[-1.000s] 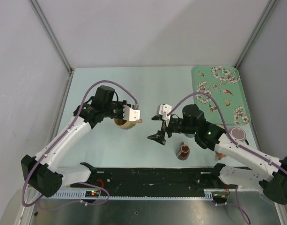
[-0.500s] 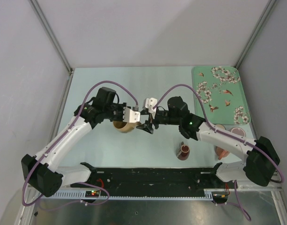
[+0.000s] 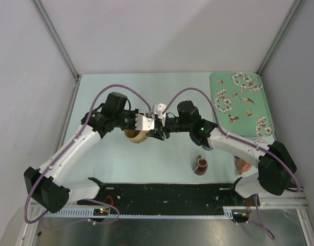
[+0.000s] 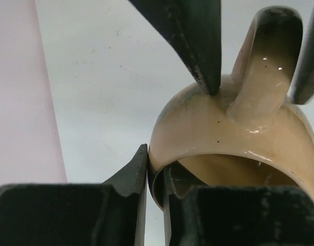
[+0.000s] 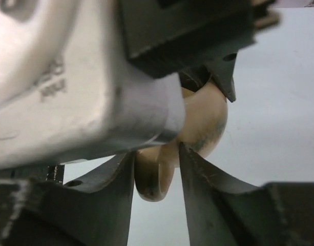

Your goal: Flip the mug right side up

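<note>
1. Left claw [image 4: 155, 171] is closed on the rim of the cream mug [image 4: 197, 128], one finger inside, one outside.
2. Mug is just left of centre in the overhead view, handle [image 5: 154, 184] toward frame right.
3. Right claw [image 5: 157, 151] stands part open, fingers either side of the handle.
4. Flowered tray [image 3: 241, 102] lies upper right on the pale counter [image 3: 121, 159].

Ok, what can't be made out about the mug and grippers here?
Top view: the left gripper and right gripper cover most of the mug; its handle is hidden.
Right wrist view: the left gripper's housing blocks the mug's body; whether the right fingers press the handle is unclear.
Left wrist view: the mug's inside is mostly hidden behind the left fingers.
Top view: a pinkish object sits half behind the right arm.
</note>
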{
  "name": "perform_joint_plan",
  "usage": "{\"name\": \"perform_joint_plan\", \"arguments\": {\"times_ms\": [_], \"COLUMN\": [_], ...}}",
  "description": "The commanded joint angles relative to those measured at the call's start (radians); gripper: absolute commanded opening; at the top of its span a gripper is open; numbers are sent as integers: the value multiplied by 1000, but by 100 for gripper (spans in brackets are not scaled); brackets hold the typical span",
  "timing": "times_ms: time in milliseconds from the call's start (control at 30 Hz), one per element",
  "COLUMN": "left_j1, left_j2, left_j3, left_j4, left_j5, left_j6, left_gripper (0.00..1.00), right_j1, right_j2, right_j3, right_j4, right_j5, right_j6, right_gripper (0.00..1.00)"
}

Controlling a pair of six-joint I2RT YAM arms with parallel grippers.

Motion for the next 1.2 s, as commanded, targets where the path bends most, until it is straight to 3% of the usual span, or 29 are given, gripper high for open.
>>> {"name": "perform_joint_plan", "arguments": {"times_ms": [0,67,167,233,333,400,633,800,967,1167], "left_j1": [-6,-7,-8,-7,2,14,42,65,115,171], "left_j2": [-9,-8,-7,-2,13,24,34,37,40,70], "left_j3": [65,66,64,70,87,97,138,147,157,167], "left_j4": [62,62,62,63,63,64,64,62,63,63], "left_j5": [33,34,25,1,-55,-80,-126,-172,-145,-124], "left_j6": [-16,-18,-28,-50,-99,-124,-179,-244,-368,-429], "left_gripper": [0,0,0,19,80,95,100,100,100,100], "right_j1": [3,6,-4,-25,-71,-106,-256,-480,-708,-838], "right_j2": [27,37,35,29,18,7,-29,2,133,337], "right_j3": [67,90,105,107,106,98,36,29,67,199], "right_j4": [-7,-38,-51,-70,-101,-106,-56,71,264,357], "right_j5": [25,63,112,152,195,226,286,320,330,362], "right_j6": [24,19,57,85,122,142,225,356,515,496], "right_gripper": [33,9,1,0,0,0,0,0,0,0]}}
